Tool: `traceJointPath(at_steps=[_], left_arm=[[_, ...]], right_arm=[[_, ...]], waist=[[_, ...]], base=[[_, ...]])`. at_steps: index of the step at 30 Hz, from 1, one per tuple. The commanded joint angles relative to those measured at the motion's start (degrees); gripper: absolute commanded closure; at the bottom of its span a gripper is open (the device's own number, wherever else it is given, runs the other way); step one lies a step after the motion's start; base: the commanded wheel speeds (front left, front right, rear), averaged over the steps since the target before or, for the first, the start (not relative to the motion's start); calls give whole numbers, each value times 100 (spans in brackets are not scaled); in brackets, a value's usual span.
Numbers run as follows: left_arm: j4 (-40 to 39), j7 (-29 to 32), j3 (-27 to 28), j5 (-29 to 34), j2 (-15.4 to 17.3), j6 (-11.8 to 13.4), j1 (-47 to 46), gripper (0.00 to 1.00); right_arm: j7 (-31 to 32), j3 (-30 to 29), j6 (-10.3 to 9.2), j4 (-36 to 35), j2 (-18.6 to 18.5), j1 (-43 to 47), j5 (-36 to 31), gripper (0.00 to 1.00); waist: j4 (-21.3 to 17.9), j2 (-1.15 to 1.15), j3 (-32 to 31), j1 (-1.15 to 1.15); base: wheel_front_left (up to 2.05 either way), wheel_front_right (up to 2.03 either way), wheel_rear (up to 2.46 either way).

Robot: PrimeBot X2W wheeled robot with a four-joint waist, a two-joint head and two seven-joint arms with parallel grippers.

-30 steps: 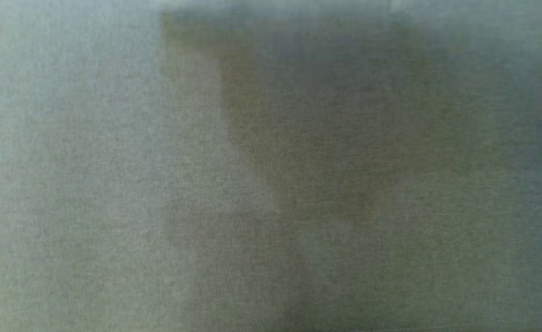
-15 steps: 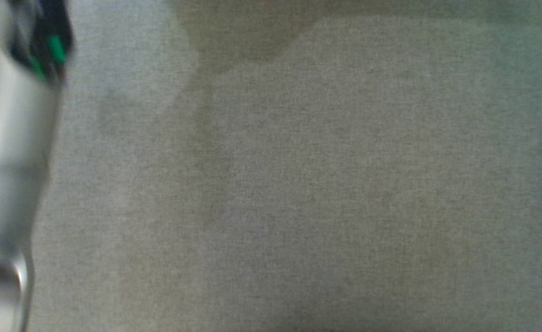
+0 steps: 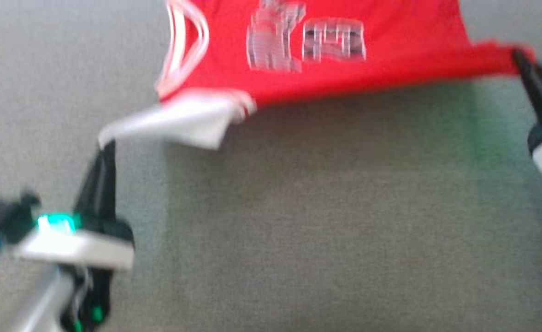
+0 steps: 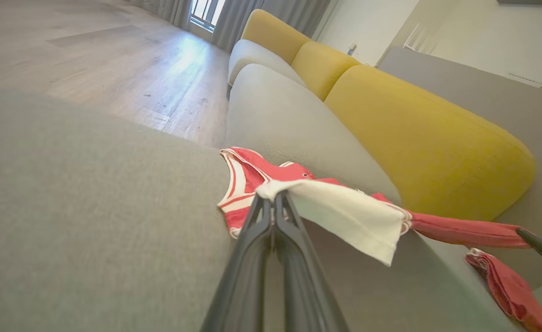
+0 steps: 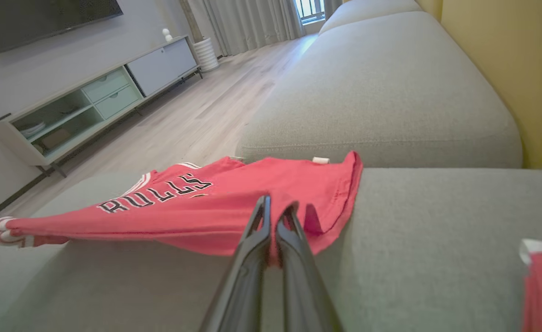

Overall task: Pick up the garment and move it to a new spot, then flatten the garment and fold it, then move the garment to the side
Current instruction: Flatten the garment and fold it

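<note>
The garment (image 3: 326, 41) is a red jersey with dark lettering and a white sleeve. It hangs stretched between my two grippers just above the grey sofa seat (image 3: 326, 230). My left gripper (image 3: 107, 146) is shut on the white sleeve, with both fingers pinching its corner in the left wrist view (image 4: 275, 199). My right gripper (image 3: 518, 56) is shut on the red edge at the other end, and its fingers clamp a fold of the garment (image 5: 197, 203) in the right wrist view (image 5: 276, 210). The far part of the garment rests on the seat.
Yellow back cushions (image 4: 418, 138) run behind the seat. A second red cloth (image 4: 510, 288) lies on the seat near my right gripper. Beyond the sofa's front edge are a wooden floor (image 5: 192, 120) and a low TV cabinet (image 5: 91, 101).
The head camera has swung: earlier it showed blurred grey fabric and a passing left forearm. Now the garment and both grippers are in its view.
</note>
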Motion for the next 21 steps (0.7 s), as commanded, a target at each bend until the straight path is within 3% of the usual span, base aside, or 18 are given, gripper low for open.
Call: traceJointPath(at_steps=[1, 8, 13, 17, 21], left_arm=[[-390, -4, 259, -82, 301, 155, 171, 100], [-1758, 42, 206, -301, 462, 1021, 2001, 100], [-2530, 79, 144, -382, 507, 1494, 2816, 100], [-2881, 116, 145, -452, 465, 1658, 2955, 100], [-2770, 200, 132, -477, 339, 1635, 2572, 100]], right_arm=[[-76, -27, -5, -125, -341, 309, 66, 100], [-78, -192, -5, -683, -676, 1476, 213, 100], [-79, -381, -5, -1163, -948, 2385, 252, 100], [-79, -678, -5, -1414, -1023, 2984, 284, 100], [-79, -1030, -5, -1450, -866, 3270, 258, 100]], waist=[[-67, 0, -356, 2], [-72, 0, -966, 2], [3, 0, -1142, 2], [47, 0, -1131, 2], [77, 0, -1021, 2]], base=[[0, 0, 0], [0, 0, 0], [0, 0, 0], [0, 0, 0], [0, 0, 0]])
